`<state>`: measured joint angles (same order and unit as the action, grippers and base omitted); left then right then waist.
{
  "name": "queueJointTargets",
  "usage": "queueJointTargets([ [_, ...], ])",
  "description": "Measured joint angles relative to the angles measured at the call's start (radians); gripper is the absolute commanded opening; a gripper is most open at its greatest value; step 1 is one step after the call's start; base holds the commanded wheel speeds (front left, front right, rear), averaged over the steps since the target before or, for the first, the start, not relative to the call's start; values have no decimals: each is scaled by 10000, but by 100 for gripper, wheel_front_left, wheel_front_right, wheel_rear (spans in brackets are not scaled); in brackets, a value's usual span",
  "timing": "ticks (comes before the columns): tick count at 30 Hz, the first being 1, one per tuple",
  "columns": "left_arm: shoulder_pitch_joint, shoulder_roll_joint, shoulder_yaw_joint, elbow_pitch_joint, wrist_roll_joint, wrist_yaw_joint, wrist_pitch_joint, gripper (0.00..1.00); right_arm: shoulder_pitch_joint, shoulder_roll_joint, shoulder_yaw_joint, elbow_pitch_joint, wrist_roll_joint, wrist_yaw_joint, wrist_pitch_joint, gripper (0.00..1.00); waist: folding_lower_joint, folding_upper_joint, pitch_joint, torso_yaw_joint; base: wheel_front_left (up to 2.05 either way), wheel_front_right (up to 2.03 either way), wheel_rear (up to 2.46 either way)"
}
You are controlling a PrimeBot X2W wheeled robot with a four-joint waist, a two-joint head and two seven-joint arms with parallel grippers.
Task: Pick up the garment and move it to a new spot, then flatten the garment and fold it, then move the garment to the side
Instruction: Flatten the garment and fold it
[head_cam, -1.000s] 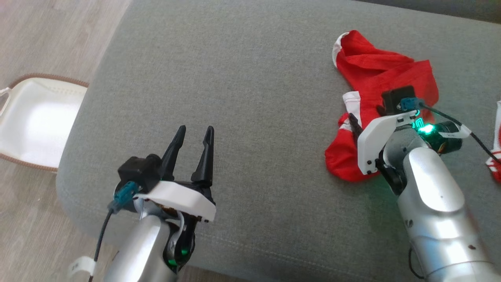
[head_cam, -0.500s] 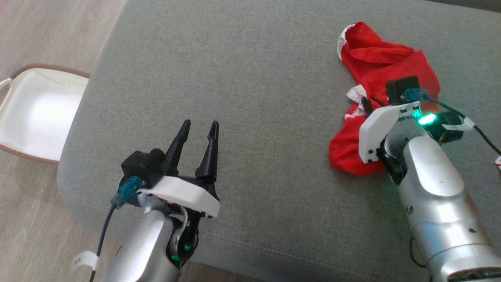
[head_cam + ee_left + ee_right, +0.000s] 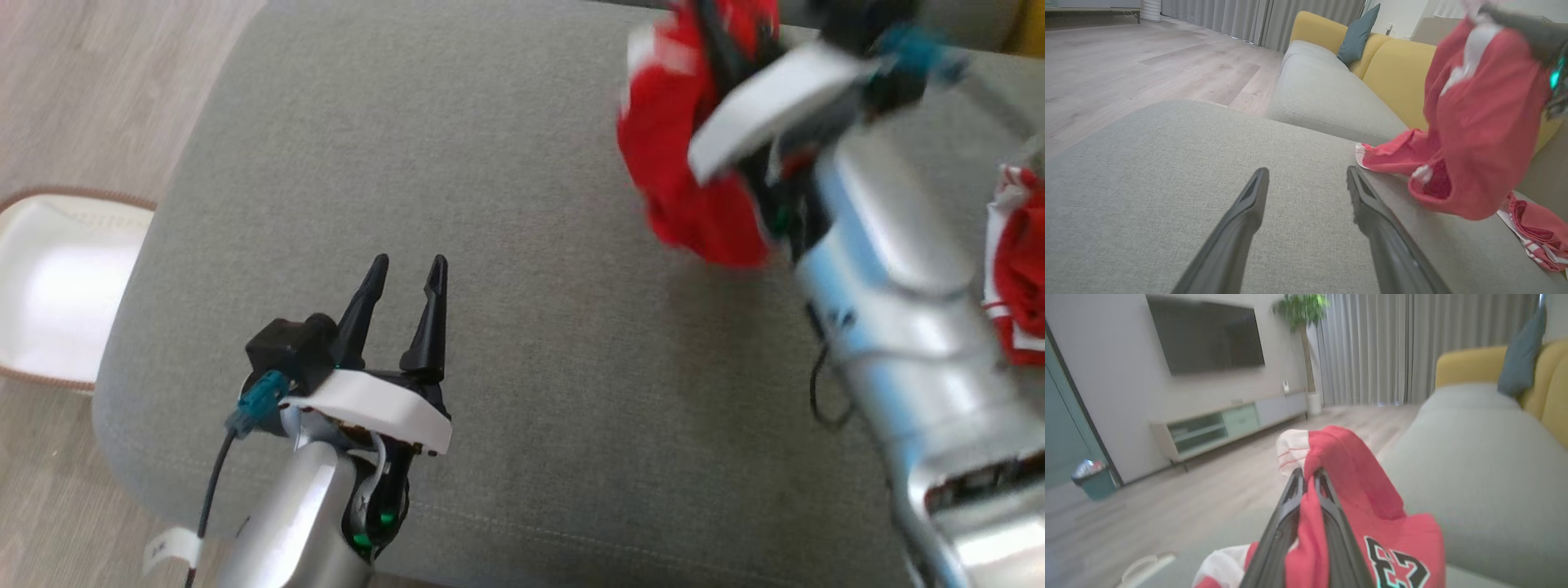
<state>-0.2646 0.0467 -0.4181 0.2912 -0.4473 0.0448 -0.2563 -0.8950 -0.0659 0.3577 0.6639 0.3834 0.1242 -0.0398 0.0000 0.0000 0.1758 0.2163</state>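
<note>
The right tool [image 3: 1306, 473] is pinched shut on a fold of the red jersey garment with white trim [image 3: 1355, 490]. Its own wrist view alone shows a black, teal-edged number on the cloth that looks like 23. The left wrist view shows the garment hanging from that grip, its lower end down at the grey fabric cushion [image 3: 1147, 183]. The left tool [image 3: 404, 269] hovers spread wide and empty over the cushion's near left part.
</note>
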Motion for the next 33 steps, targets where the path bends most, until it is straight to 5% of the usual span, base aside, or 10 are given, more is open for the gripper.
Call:
queueJointTargets([
  [10,338,-2,334,-117,63,0,0,100,-1009,-29,-2276,33,1432,0,-1363,0,0,0,-229,-409,0,0,0],
  [19,400,-2,454,-169,238,-12,0,100,2602,-717,-4358,295,1164,0,-1346,0,0,0,-143,-679,0,0,0],
  [26,413,0,477,-144,401,-23,0,100,4132,-652,-5400,-163,784,0,-1070,0,0,0,-132,-956,0,0,0],
  [27,414,-2,481,-127,418,-27,0,100,4311,-625,-5553,-247,685,0,-1005,5,0,0,-139,-1012,0,0,0],
  [28,415,0,489,-102,418,-61,0,100,4478,-591,-5695,-347,529,0,-993,64,0,0,-149,-1069,0,0,0],
  [29,415,-2,491,-79,418,-102,0,100,4635,-554,-5858,-430,320,0,-982,100,0,0,-164,-1124,0,0,0],
  [33,415,-2,506,10,493,-109,0,100,5062,-265,-6462,-882,-251,0,-817,100,0,0,-244,-1302,0,0,0],
])
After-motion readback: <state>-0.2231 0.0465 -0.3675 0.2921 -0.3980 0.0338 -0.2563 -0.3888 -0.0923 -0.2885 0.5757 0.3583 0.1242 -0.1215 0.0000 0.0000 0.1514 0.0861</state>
